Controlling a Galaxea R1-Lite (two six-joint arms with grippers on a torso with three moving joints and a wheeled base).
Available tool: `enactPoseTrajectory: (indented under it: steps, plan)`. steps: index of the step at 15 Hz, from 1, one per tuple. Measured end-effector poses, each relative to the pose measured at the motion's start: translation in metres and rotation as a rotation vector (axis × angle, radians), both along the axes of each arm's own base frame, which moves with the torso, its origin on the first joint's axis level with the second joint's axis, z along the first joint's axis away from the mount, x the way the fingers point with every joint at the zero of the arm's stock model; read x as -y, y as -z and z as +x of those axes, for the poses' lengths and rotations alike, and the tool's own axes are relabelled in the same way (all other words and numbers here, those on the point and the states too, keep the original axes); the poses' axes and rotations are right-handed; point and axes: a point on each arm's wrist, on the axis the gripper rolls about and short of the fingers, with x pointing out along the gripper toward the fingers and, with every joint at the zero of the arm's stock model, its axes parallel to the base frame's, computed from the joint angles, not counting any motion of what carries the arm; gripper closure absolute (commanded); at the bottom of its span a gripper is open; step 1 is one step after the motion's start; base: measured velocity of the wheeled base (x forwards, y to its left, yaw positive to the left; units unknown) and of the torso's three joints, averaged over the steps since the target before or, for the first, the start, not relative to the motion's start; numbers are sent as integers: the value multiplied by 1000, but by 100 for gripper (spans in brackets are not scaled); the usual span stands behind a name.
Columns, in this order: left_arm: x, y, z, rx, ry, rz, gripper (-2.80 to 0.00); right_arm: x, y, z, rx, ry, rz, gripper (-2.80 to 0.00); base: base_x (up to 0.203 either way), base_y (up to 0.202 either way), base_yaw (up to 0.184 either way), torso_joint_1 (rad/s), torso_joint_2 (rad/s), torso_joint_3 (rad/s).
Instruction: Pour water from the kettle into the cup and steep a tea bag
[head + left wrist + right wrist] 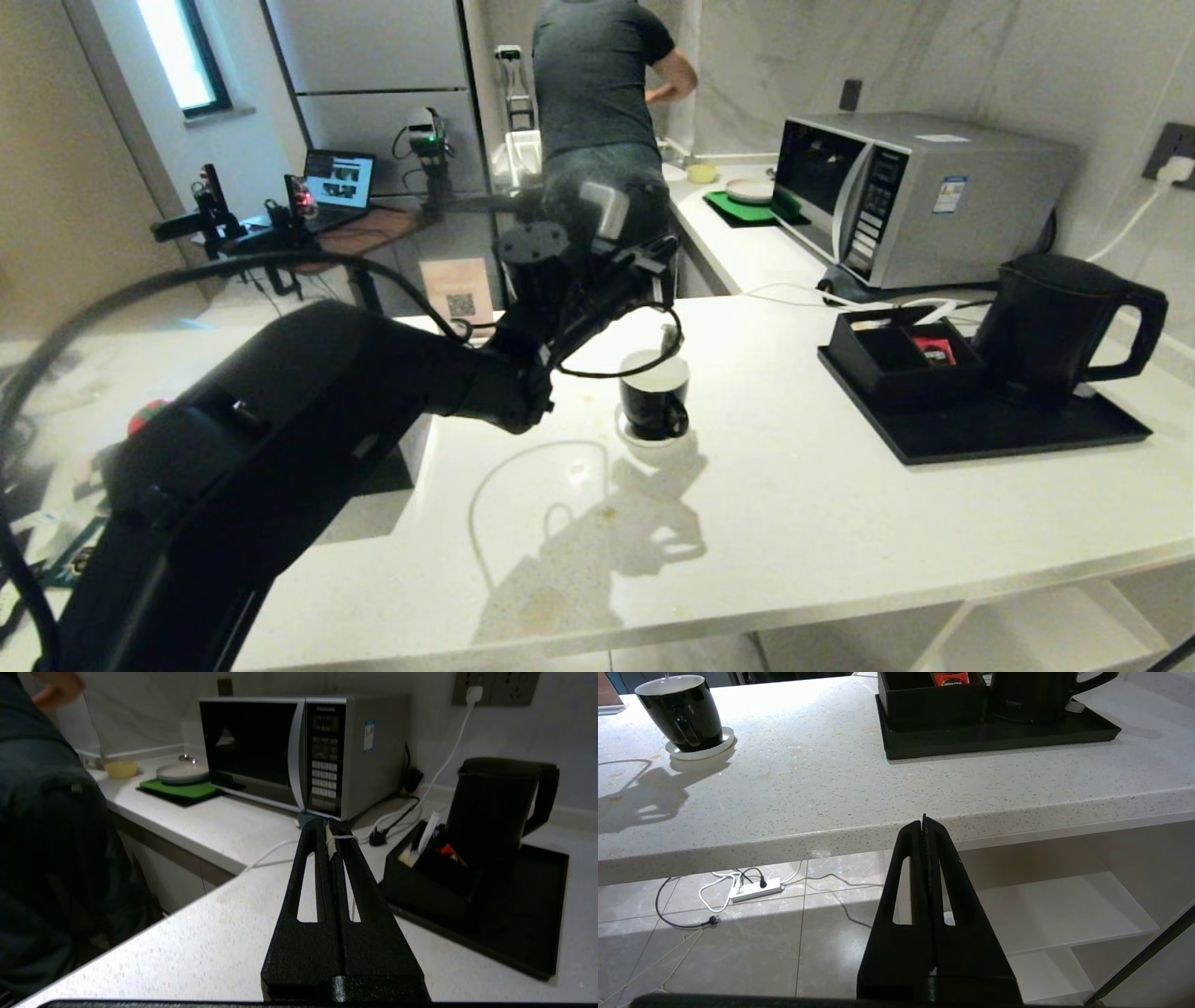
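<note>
1 left gripper [329, 835] clamping string [343, 837]

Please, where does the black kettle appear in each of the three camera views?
Head view: the kettle stands far right, on the black tray.
Left wrist view: upper right, on the same tray.
Right wrist view: top edge, right of centre, only its lower body visible.
Shared landmark: the black tray.

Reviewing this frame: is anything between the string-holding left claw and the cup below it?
The tea bag. The left claw is shut on the tea bag's string right above the cup, with the bag itself hanging between.
</note>
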Motion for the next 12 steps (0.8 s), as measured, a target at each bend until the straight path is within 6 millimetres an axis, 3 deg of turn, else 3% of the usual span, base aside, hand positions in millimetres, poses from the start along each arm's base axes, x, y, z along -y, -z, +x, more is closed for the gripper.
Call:
enactPoseTrajectory:
  steps: [4, 12]
  plan:
    - [1, -12, 2, 18, 2, -10, 0, 0, 0, 0, 0, 0, 0, 0, 0, 0, 0, 0, 0, 0]
    - [1, -5, 4, 12, -2, -8, 0, 0, 0, 0, 0, 0, 0, 0, 0, 0, 0, 0, 0, 0]
